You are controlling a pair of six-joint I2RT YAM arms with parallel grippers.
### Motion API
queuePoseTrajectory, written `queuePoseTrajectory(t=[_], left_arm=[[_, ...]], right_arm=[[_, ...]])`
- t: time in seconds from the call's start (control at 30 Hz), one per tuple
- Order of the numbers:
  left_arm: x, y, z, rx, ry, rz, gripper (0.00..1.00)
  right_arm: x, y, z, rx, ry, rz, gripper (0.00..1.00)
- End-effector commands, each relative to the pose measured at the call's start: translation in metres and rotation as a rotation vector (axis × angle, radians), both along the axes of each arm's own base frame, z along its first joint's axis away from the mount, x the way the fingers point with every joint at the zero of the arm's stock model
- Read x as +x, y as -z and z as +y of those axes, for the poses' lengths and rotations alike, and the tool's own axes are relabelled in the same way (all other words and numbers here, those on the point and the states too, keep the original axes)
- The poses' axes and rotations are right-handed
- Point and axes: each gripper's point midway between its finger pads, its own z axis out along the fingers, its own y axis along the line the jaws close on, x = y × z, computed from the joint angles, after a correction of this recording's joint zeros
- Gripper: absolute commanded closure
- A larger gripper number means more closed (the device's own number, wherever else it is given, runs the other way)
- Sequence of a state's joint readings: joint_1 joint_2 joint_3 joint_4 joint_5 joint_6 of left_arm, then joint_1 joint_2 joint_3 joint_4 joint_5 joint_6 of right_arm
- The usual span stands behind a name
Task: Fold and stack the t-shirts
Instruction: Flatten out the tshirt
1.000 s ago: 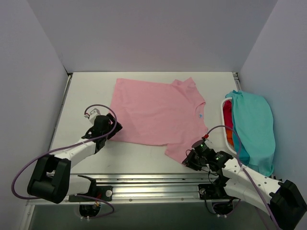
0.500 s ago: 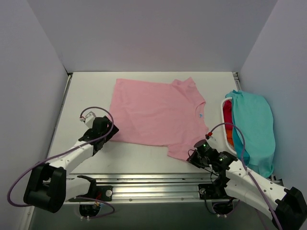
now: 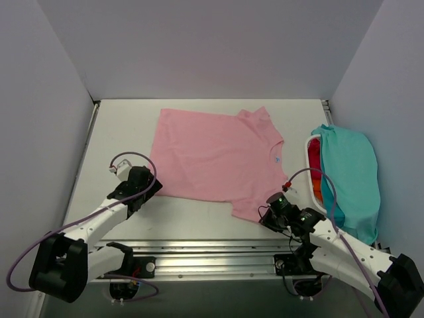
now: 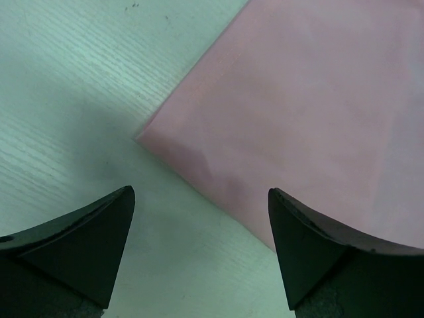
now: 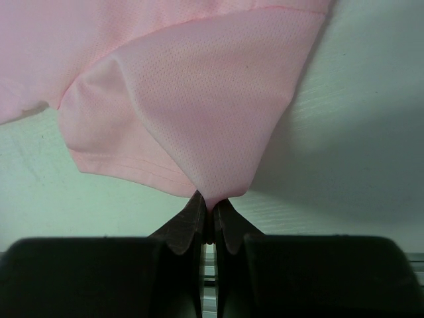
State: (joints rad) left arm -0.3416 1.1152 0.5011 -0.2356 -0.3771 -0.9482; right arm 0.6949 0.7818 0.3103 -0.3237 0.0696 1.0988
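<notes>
At the lower left of the top view, the left gripper (image 3: 151,190) sits low over the table (image 3: 112,132). Its jaws are spread wide with nothing between them. In its wrist view the near-left corner of the light pink t-shirt (image 3: 212,156) lies flat at mid-frame, just ahead of the fingertips. To take this corner well, I judge the fingers should straddle it (one pad on top of the cloth, one sliding under the hem). They should then close right at the corner on all the layers there, so that both arms lift matching points.

The pink shirt is spread across the centre of the frame, collar toward the right. At the lower right, the right gripper (image 3: 266,215) has its jaws pressed together on the sleeve hem, and the cloth fans out from the pinch in its wrist view. It should hold without pulling until the left has its grip.

At the far right a teal t-shirt (image 3: 351,172) drapes over the basket (image 3: 309,156), with red and orange t-shirts (image 3: 316,179) showing inside.
</notes>
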Motion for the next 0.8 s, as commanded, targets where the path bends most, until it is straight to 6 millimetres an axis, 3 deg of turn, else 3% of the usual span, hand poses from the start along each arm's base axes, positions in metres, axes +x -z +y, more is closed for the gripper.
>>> queuePoseTrajectory(t=[0.0, 0.13, 0.4, 0.5, 0.63, 0.67, 0.73, 0.77], left_arm=[[0.001, 0.011, -0.007, -0.017, 0.001, 0.022, 0.10], [0.005, 0.018, -0.009, -0.018, -0.008, 0.019, 0.10], [0.014, 0.026, -0.006, 0.015, -0.043, 0.012, 0.27], [0.017, 0.027, -0.005, 0.026, -0.048, 0.014, 0.30], [0.020, 0.029, -0.004, 0.044, -0.044, 0.016, 0.50], [0.021, 0.029, -0.004, 0.046, -0.043, 0.014, 0.66], [0.023, 0.030, -0.005, 0.050, -0.042, 0.015, 0.83], [0.023, 0.033, -0.004, 0.058, -0.038, 0.024, 0.97]], right_arm=[[0.010, -0.009, -0.001, -0.030, -0.003, -0.036, 1.00], [0.010, -0.011, -0.001, -0.029, -0.001, -0.040, 1.00], [0.012, -0.012, -0.003, -0.035, 0.008, -0.041, 1.00], [0.012, -0.011, -0.004, -0.041, 0.009, -0.041, 1.00], [0.014, -0.013, -0.005, -0.042, 0.018, -0.050, 1.00], [0.015, -0.014, -0.005, -0.043, 0.021, -0.055, 1.00], [0.018, -0.017, -0.008, -0.053, 0.027, -0.070, 1.00], [0.019, -0.019, -0.009, -0.057, 0.030, -0.077, 1.00]])
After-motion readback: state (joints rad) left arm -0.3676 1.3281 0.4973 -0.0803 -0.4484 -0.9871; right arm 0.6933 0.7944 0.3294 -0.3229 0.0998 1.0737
